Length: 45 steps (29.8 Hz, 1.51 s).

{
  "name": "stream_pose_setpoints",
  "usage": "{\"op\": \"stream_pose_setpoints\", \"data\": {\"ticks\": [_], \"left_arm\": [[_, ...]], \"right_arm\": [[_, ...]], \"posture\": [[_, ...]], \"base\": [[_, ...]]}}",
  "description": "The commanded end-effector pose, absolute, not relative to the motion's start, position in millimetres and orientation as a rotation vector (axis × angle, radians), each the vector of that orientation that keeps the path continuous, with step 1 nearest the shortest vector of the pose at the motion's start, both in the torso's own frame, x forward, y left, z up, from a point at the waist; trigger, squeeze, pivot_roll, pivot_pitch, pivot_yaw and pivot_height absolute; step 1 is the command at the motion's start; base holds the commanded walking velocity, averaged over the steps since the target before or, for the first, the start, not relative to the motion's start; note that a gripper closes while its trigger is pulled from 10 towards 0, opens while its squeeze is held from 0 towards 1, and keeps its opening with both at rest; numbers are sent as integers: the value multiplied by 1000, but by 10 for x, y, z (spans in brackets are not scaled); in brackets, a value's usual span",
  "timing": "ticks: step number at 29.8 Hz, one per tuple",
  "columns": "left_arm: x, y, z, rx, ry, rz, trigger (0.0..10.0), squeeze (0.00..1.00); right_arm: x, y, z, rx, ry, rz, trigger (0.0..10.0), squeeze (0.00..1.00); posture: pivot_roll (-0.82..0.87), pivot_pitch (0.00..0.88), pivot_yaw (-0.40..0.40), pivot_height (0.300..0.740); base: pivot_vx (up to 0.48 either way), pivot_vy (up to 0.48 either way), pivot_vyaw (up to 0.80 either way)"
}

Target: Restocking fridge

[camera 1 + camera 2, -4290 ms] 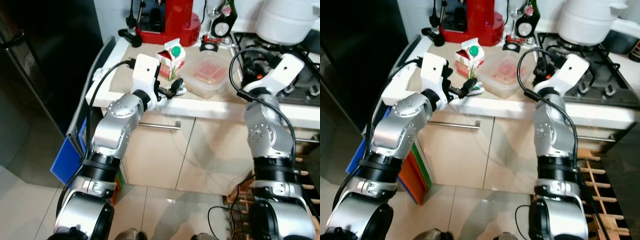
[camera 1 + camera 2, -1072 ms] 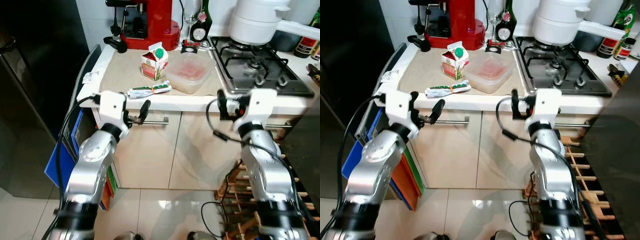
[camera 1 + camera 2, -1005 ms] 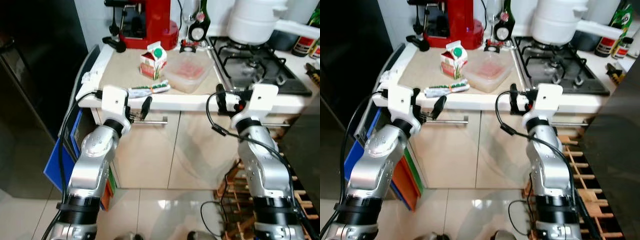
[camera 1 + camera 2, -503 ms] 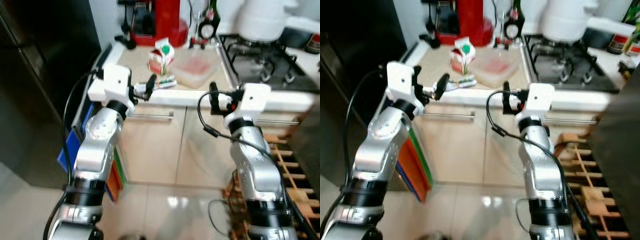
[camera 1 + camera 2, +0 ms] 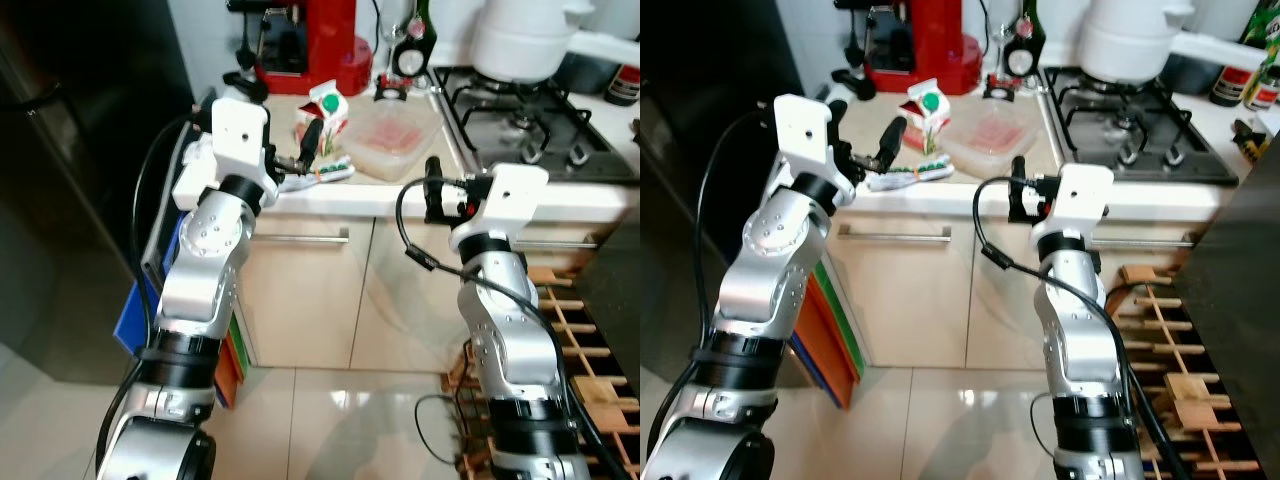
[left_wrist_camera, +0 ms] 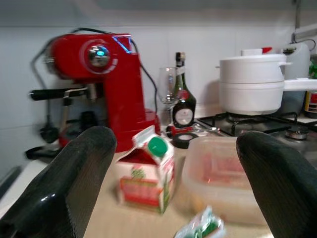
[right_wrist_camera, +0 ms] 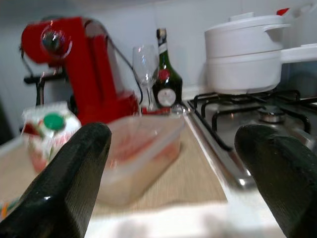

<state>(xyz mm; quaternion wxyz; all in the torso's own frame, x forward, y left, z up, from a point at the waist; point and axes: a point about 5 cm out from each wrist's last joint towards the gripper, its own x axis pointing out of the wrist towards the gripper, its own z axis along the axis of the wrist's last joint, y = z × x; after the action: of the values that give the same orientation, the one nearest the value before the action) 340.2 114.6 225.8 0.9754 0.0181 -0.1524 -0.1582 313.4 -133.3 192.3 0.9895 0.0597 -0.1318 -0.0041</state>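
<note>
Refrigerator [image 5: 70,150]: dark door at the robot's left, closed, beside the counter end.

Counter [image 5: 400,195]: light worktop above cabinet doors, adjoining a gas hob [image 5: 520,135] that carries a white pot [image 5: 525,40]. A red coffee machine [image 5: 305,40] stands at the back.

Stock to be moved, all on the counter:
- Clear plastic container [image 5: 390,140] with pinkish contents, near the middle of the worktop.
- Small carton [image 5: 327,108] with a green cap, just left of the container.
- Flat green-and-white packet [image 5: 908,176] at the front edge, in front of the carton.

Left gripper [image 5: 300,150]: raised well above counter height, fingers spread wide and holding nothing, aimed at the carton and packet, which sit between its fingers in the left wrist view.

Right gripper [image 5: 432,190]: held above counter height, fingers parted and holding nothing, facing the container.

Step in hand, as judged: approach for the first pick; no item has been lifted. The next move calls for advancing the left gripper over the counter edge until its fingers straddle the carton or packet, then closing. The fridge door must also be opened before anything goes in.
</note>
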Motion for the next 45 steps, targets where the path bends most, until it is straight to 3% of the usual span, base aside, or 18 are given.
{"op": "stream_pose_setpoints", "data": {"ticks": [1,12,22,32,45], "left_arm": [[3402,1074,2309,38,-330,-346,10000,0],[3383,1082,2429,33,-401,-335,10000,0],[3411,1162,2591,12,-437,-286,10000,0],[3671,982,2665,323,-322,-390,10000,0],[3774,663,2763,389,-386,-521,10000,0]], "right_arm": [[3130,-1389,2048,159,-300,-18,10000,0],[3166,-1424,2195,190,-335,-17,10000,0],[3143,-1460,2212,192,-336,-29,10000,0],[3108,-1478,2153,257,-284,-43,10000,0],[2936,-1598,2030,216,-218,-70,10000,0]], "posture": [[-119,0,39,740],[-117,0,31,740],[-123,0,32,740],[-129,0,52,740],[-201,59,45,740]], "base": [[480,0,0],[472,0,0],[0,0,0],[0,0,0],[0,0,0]]}}
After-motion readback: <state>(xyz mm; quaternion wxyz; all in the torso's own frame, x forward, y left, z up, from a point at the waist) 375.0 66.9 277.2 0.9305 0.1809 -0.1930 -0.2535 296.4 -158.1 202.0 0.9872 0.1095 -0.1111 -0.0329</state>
